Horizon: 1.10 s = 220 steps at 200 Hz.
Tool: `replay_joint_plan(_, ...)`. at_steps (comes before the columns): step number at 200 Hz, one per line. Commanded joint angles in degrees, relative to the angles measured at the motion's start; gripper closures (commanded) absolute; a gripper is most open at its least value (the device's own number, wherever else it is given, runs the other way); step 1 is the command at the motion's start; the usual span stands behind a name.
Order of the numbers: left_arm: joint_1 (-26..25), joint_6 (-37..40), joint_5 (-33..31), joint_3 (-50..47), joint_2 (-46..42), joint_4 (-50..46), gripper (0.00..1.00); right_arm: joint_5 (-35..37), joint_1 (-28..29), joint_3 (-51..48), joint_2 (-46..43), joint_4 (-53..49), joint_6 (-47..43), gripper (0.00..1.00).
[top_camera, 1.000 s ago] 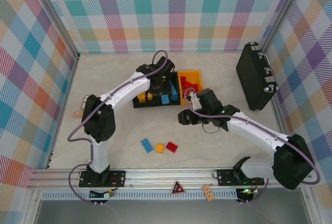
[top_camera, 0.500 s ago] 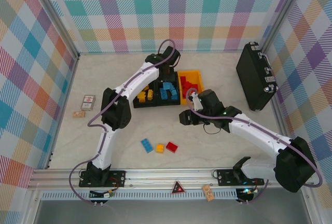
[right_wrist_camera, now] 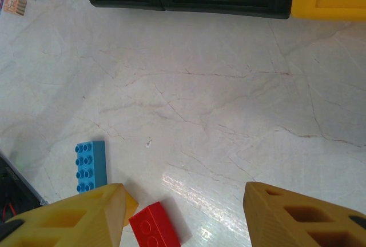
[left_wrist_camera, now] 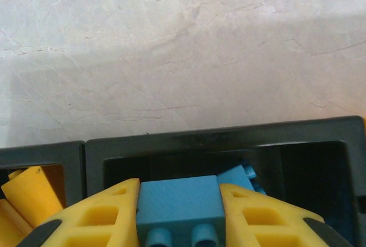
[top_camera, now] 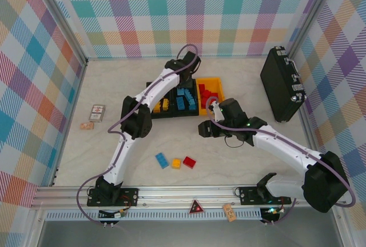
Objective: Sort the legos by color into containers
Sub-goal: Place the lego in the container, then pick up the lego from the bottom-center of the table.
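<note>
Table (top_camera: 240, 87), bins in a row at its middle. My left gripper (left_wrist_camera: 178, 215) hangs over the middle black bin (left_wrist_camera: 229, 142), clamped on a held blue brick (left_wrist_camera: 178, 198) to release among the blues. My right gripper (right_wrist_camera: 183, 195), half-parted and empty, hovers over bare table beyond the loose blue brick (right_wrist_camera: 91, 166), red brick (right_wrist_camera: 158, 230) and orange brick (right_wrist_camera: 130, 206), next for sorting

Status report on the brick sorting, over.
Left gripper shut on blue brick, over black bin holding blue ones. Right gripper open, empty. Three bricks loose on table.
</note>
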Motion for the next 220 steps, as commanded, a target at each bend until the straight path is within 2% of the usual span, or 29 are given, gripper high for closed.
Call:
replay_joint_plan(1,0.8,1.9,-2.0,2.6,0.7,0.1,0.64,0.3,-0.3,0.7,-0.5,-0.6,0.0,0.43)
replay_joint_plan(12,0.8,1.9,-2.2,2.7,0.9,-0.1,0.56,0.3,-0.3,0.9,-0.4,-0.7,0.0,0.43)
replay_joint_plan(20,0.8,1.9,-1.8,2.7,0.7,-0.1,0.53,0.3,-0.4,1.0,-0.3,-0.6,0.1,0.43)
replay_joint_plan(45,0.7,1.5,-0.6,2.6,-0.4,-0.4,0.49,0.1,-0.3,1.3,0.5,-0.5,0.1,0.43)
replay_joint_plan(81,0.4,0.9,2.1,0.2,-4.4,-0.7,0.49,0.2,-0.3,2.0,1.1,-0.4,-0.2,0.43)
replay_joint_plan(187,-1.1,-1.5,11.6,-31.3,-28.3,8.9,0.49,-1.0,-0.3,3.3,2.1,-1.6,-1.4,0.43)
replay_joint_plan(220,-1.1,-3.1,14.6,-41.8,-36.0,11.5,0.49,-2.7,0.8,4.0,2.6,-3.5,-4.6,0.43)
